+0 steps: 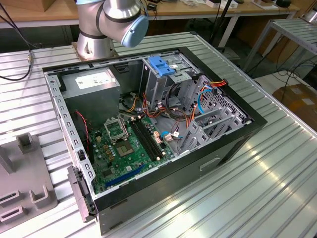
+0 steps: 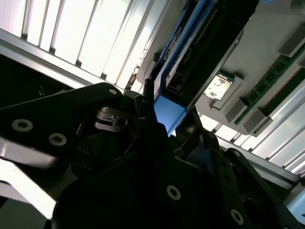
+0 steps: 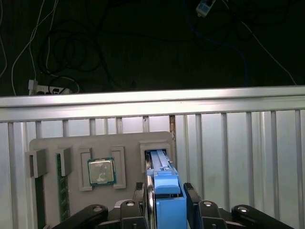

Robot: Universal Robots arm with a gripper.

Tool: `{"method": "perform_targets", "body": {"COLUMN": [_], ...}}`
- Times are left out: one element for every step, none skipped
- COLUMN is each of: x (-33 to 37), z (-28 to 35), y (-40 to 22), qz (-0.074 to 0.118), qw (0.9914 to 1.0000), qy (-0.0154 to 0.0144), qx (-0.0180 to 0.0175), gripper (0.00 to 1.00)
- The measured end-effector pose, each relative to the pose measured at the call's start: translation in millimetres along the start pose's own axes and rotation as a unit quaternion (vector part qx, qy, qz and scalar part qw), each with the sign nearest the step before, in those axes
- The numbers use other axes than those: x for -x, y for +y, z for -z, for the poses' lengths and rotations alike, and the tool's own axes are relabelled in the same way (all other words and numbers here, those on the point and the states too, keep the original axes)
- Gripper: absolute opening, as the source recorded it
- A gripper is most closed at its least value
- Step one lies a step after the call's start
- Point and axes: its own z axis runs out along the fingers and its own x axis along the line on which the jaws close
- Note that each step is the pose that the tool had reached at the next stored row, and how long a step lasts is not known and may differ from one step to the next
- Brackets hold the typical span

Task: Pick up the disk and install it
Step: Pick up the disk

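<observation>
Exterior view. An open computer case (image 1: 148, 124) lies on its side on the ribbed aluminium tabletop (image 1: 277, 178). Inside it are a green motherboard (image 1: 124, 144), a grey power supply (image 1: 91, 84) and a metal drive cage (image 1: 168, 79) with a blue handle (image 1: 159, 64). The arm's base (image 1: 109, 25) stands behind the case. A grey holder (image 1: 25, 183) lies at the exterior view's left, apart from the case.

Second wrist view. The hand (image 2: 167, 125) is seen from its underside. Its two fingers (image 2: 143, 112) stand either side of the disk (image 2: 209, 47), still closing and not yet shut on it. The disk stands on edge, with a dark casing framed in blue plastic. Beyond it lie a processor (image 2: 219, 88) and memory sticks (image 2: 271, 76).

First wrist view. The disk's blue rail runs from between the fingers to an upright slot (image 3: 155, 155) in the grey holder, beside the processor in its own pocket. Its far end has not left the slot.

Progress, as a judgement. The grasp is just being made. The disk is at the holder and well away from the case, so carrying it over and installing it remain to be done.
</observation>
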Motion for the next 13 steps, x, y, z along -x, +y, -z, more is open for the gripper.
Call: {"method": "perform_targets", "body": {"x": [0.0,0.0,0.0,0.0,0.1,0.2,0.3,0.3,0.3,0.3,0.3,0.3,0.3], "z": [-0.5,-0.9,-1.2,-1.3,-1.6,-1.8,-2.0,-2.1,-2.3,-2.4,-2.6,-2.8,-2.9], "y": [-0.1,-0.2,-0.3,-0.3,-0.6,-0.8,-0.9,-1.0,-1.1,-1.2,-1.2,-1.2,-1.1], "qz": [0.0,0.0,0.0,0.0,0.0,0.0,0.0,0.0,0.0,0.0,0.0,0.0,0.0], "qw": [1.0,1.0,1.0,1.0,1.0,1.0,1.0,1.0,1.0,1.0,1.0,1.0,1.0], "qy": [0.0001,0.0001,0.0001,0.0002,0.0001,0.0001,0.0001,0.0002,0.0002,0.0003,0.0002,0.0002,0.0003], "qx": [-0.0001,-0.0001,-0.0001,-0.0001,-0.0002,-0.0002,-0.0001,-0.0001,0.0,0.0001,0.0001,0.0,0.0], "gripper": [0.45,0.45,0.45,0.45,0.45,0.45,0.45,0.45,0.45,0.45,0.45,0.45,0.43]}}
